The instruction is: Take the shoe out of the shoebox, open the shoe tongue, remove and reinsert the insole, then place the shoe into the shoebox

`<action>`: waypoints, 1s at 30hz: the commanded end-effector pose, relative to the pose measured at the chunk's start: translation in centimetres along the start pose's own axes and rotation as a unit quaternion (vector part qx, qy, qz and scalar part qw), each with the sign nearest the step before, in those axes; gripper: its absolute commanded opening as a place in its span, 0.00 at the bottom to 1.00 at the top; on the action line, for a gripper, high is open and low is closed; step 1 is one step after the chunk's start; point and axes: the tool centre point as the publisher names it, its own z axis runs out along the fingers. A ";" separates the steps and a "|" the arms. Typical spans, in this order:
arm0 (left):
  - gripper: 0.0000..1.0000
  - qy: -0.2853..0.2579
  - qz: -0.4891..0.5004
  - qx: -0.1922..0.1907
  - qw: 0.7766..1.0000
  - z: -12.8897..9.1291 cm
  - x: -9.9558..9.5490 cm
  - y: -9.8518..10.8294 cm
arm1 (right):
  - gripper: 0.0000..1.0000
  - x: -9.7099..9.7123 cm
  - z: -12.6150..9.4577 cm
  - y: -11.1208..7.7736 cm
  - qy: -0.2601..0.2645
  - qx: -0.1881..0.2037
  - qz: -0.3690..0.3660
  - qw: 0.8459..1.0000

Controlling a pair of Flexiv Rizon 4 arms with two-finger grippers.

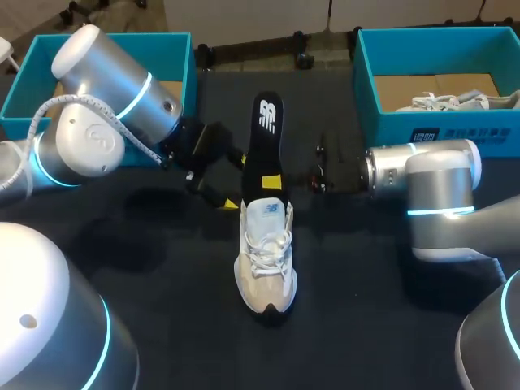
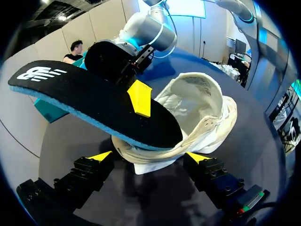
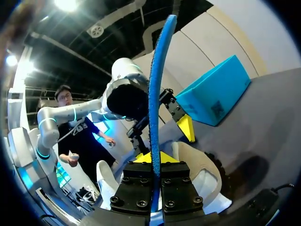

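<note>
**Insole partly seated in shoe**
Shoe rests on table. The right gripper pinches the insole above the shoe's heel opening, probably to steer it. The left gripper, fingers spread, flanks the heel, likely as a brace.

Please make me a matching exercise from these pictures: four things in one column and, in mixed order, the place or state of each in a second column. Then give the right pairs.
Things:
1. insole
2. white sneaker
3. left gripper
4. right shoebox

Places or states:
a. holds a second white shoe
b. open, at the sneaker's heel
c. clamped in the right gripper, above the sneaker
d. stands on the table, between the two arms

Pairs: 1-c, 2-d, 3-b, 4-a
</note>
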 end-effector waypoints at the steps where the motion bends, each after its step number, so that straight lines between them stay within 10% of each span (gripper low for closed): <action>1: 1.00 0.000 0.000 -0.002 1.000 -0.1 0.1 -0.1 | 0.00 0.2 0.2 -0.7 -0.004 0.001 0.003 1.000; 16: 1.00 0.000 0.000 -0.002 1.000 -0.1 0.1 -0.1 | 0.00 0.0 1.4 -3.9 -0.009 0.013 0.039 0.999; 30: 1.00 0.000 0.000 -0.002 1.000 -0.1 0.1 -0.1 | 0.00 0.9 0.3 -2.9 -0.024 0.012 0.029 0.999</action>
